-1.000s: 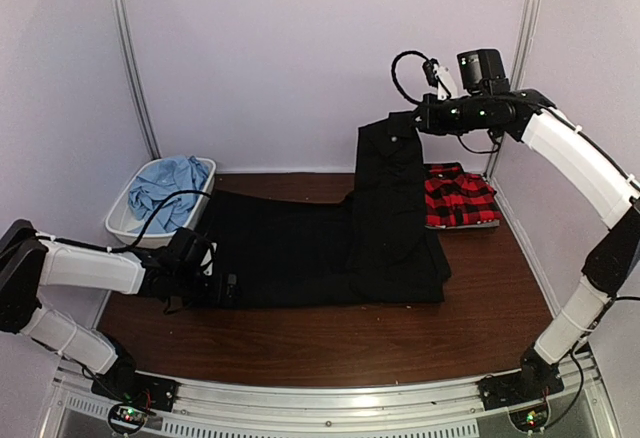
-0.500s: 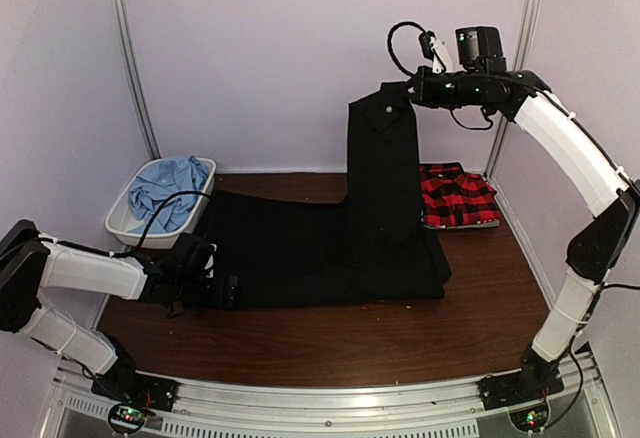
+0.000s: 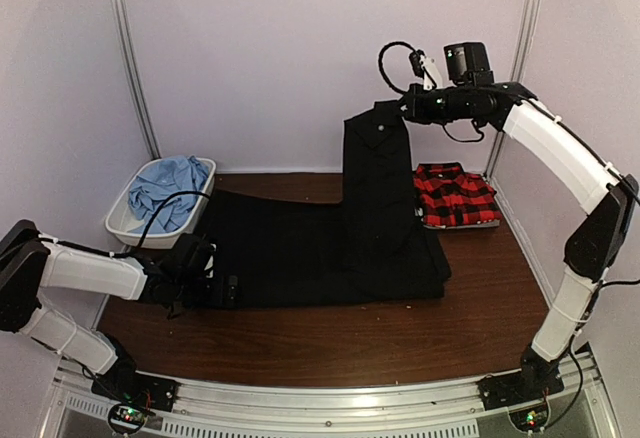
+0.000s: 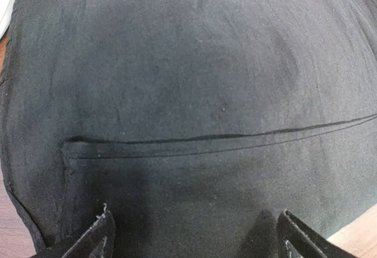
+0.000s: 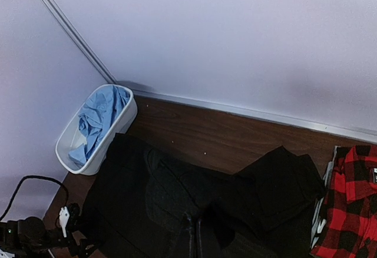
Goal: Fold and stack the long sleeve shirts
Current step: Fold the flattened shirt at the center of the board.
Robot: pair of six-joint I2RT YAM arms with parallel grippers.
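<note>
Black shirt [image 3: 290, 253] lay spread across the middle of the table [image 3: 400, 343], one end held high near the back edge by the right gripper [image 3: 408, 108], pinched tight on it. Plaid shirt [image 3: 455, 196] sat folded back-right. Light blue shirt [image 3: 165, 188] was bunched in the bin [image 3: 118, 226], back-left. Left gripper [image 3: 215, 286] gaped wide, holding nothing, low over the black shirt's left end.

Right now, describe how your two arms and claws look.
Both arms are white tubular shells with black joints. The left arm ends in a black left claw, the right arm in a black right claw with a boxy black camera above it. A black cable loops off each wrist. Green lights glow on the bases.
</note>
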